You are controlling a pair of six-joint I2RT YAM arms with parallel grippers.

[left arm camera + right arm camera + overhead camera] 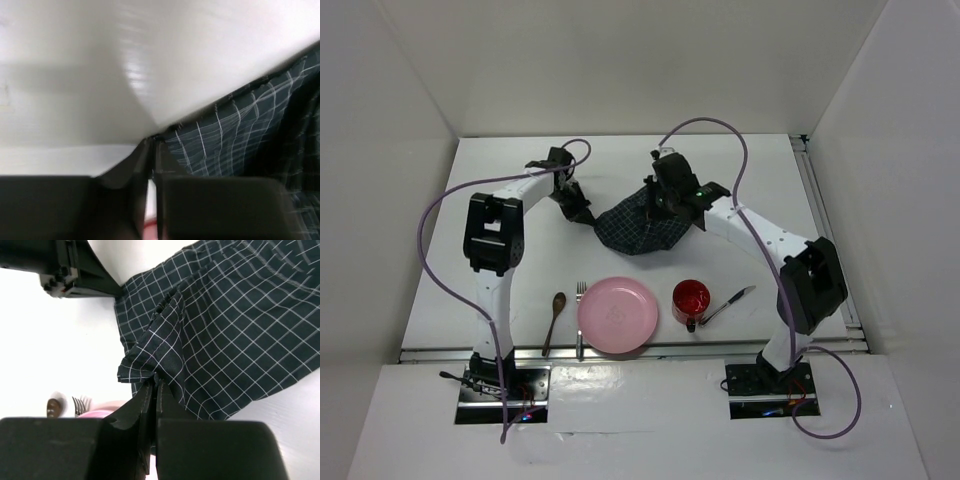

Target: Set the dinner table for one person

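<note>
Top view: toward the far middle of the matte-white dinner table (620, 170), a dark checked cloth placemat (630, 232) lies crumpled between left claw (582, 215) and right claw (655, 210). At the near edge a round pink plate (617, 316) sits bare; what the red cup (690, 298) holds is unclear.

Left wrist view: the left claw (151, 142) is closed on the placemat's (240, 135) corner.

Right wrist view: the right claw (154, 385) pinches a fold.

Likely step: spreading the placemat; next, pull apart evenly.

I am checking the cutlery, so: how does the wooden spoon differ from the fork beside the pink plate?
The spoon is brown wood; the fork is shiny metal. The spoon lies tilted, handle swung left; the fork lies straight. The fork sits right beside the pink plate; the spoon is further left. Both lie on the white table, handles toward the near edge.
</note>
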